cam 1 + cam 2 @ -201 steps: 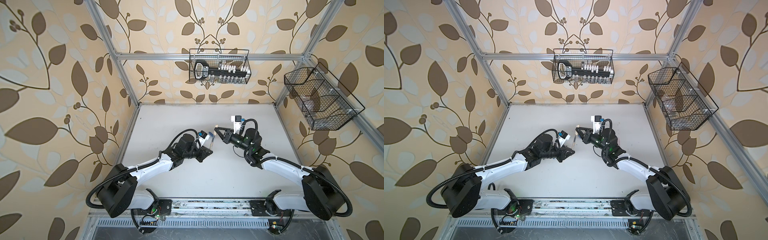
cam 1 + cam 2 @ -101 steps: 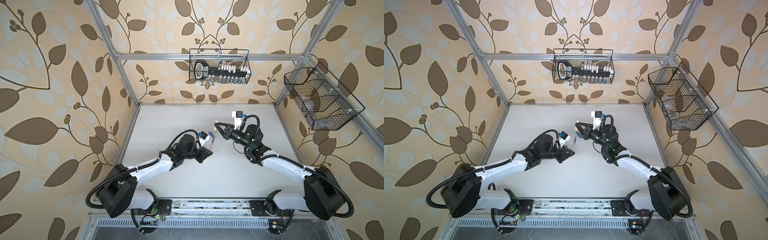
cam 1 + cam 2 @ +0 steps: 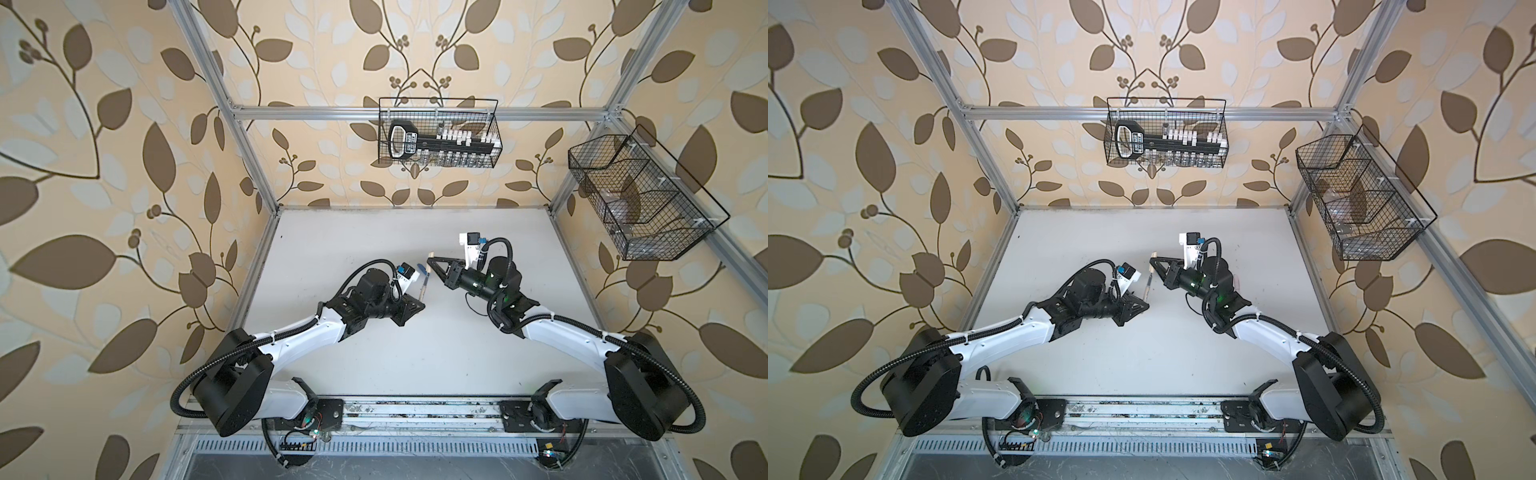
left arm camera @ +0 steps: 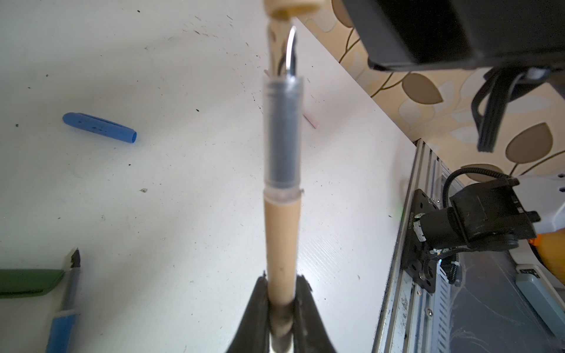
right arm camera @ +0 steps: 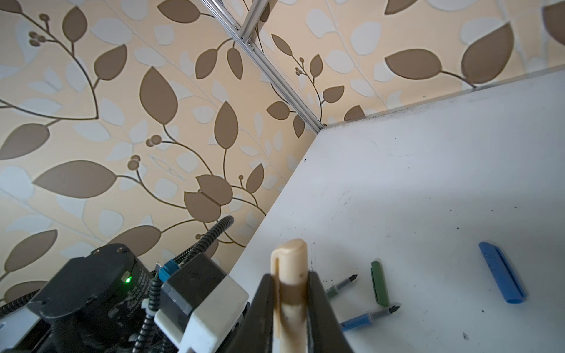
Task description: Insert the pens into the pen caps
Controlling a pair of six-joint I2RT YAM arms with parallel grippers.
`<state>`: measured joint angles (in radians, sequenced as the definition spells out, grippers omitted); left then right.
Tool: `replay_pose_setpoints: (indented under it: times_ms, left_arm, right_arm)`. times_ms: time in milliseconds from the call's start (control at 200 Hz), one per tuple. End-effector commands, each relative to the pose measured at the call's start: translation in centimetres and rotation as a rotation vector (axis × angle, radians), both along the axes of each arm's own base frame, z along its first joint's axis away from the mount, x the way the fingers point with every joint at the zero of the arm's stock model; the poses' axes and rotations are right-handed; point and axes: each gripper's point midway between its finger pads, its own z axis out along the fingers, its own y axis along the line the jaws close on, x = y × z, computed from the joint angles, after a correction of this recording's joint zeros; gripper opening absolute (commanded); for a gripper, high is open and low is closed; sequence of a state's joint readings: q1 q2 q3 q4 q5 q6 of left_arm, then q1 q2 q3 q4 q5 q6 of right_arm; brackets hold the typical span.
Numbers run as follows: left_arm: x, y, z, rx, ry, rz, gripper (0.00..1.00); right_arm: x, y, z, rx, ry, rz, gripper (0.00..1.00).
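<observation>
My left gripper (image 4: 281,282) clamps the tan pen (image 4: 281,238), my right gripper (image 5: 289,282) the tan cap (image 5: 289,255), seemingly just beyond the nib; next, align the 2 and push.

Pose: left arm stretched forward and inward, left gripper (image 3: 420,306) pointing toward right arm, jaws clamped on tan pen (image 4: 281,238); right arm elbow bent, right gripper (image 3: 432,262) pointing toward left arm, jaws clamped on tan cap (image 5: 289,259); gripper tips near, apart
</observation>
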<state>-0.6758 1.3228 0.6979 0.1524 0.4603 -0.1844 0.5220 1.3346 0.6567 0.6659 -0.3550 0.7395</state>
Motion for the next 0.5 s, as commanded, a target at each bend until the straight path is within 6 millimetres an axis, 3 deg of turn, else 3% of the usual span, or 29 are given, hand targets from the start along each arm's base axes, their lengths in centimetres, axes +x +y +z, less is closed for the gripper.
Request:
replay_pose_setpoints:
  times_ms: [0,300,495]
  left_arm:
    - [0.2,-0.5,2.8,-0.041,-0.085,-0.011,0.15]
    - [0.2,-0.6,2.7,-0.041,-0.082,-0.009,0.15]
    - [0.2,-0.5,2.8,-0.041,-0.084,-0.009,0.15]
  right_arm:
    - [-0.2,0.1,-0.1,0.020,-0.005,-0.001,0.18]
    - [-0.9,-0.3,-0.5,0.022,0.003,-0.011,0.18]
    - [-0.5,-1.3,0.9,0.018,-0.028,-0.043,0.18]
